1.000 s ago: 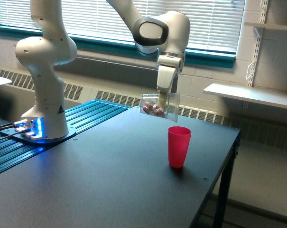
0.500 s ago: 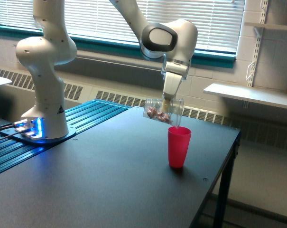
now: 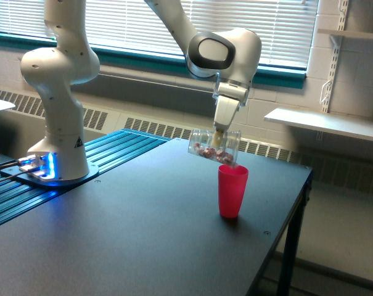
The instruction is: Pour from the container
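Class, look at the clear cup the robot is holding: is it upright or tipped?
Tipped. The clear cup lies almost on its side in the gripper, mouth angled down over the pink cup, small pieces spread along its lower side.

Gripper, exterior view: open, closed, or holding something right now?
Gripper: closed on the clear cup, which is tilted with its mouth over the pink cup.

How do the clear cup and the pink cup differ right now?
The clear cup is see-through, the pink cup opaque. The clear cup is tipped far over, mouth toward the exterior view's right and down; the pink cup stands upright. The clear cup hangs in the claw above the table; the pink cup rests on it. Small pieces show inside the clear cup; the pink cup's inside is hidden. Both look about the same size.
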Robot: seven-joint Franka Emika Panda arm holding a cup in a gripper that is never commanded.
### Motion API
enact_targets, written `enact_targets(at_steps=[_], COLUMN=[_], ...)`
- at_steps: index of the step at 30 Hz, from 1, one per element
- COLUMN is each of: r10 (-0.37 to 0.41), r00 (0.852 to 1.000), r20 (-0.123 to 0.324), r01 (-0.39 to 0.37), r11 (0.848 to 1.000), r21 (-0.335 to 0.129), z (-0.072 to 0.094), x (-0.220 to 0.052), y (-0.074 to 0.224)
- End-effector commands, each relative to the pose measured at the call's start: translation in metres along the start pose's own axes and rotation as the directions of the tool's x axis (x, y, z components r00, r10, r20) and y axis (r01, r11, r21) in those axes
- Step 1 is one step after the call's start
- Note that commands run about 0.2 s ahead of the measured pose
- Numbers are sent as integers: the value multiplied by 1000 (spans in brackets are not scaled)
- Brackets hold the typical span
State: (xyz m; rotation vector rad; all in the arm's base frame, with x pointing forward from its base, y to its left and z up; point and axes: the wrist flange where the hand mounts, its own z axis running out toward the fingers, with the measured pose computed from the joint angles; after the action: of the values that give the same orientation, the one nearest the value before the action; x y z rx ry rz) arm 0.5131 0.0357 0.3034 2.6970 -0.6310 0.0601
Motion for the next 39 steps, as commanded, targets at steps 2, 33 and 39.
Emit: enact_targets(at_steps=[2, 33, 39], r10=[-1, -68, -45], r00=[1000, 998, 999], r20=[-3, 17, 10], r01=[1, 68, 45], r11=[1000, 998, 999], r21=[0, -5, 8], z=[-13, -14, -14], x=[-6, -45, -44], y=[-10, -34, -31])
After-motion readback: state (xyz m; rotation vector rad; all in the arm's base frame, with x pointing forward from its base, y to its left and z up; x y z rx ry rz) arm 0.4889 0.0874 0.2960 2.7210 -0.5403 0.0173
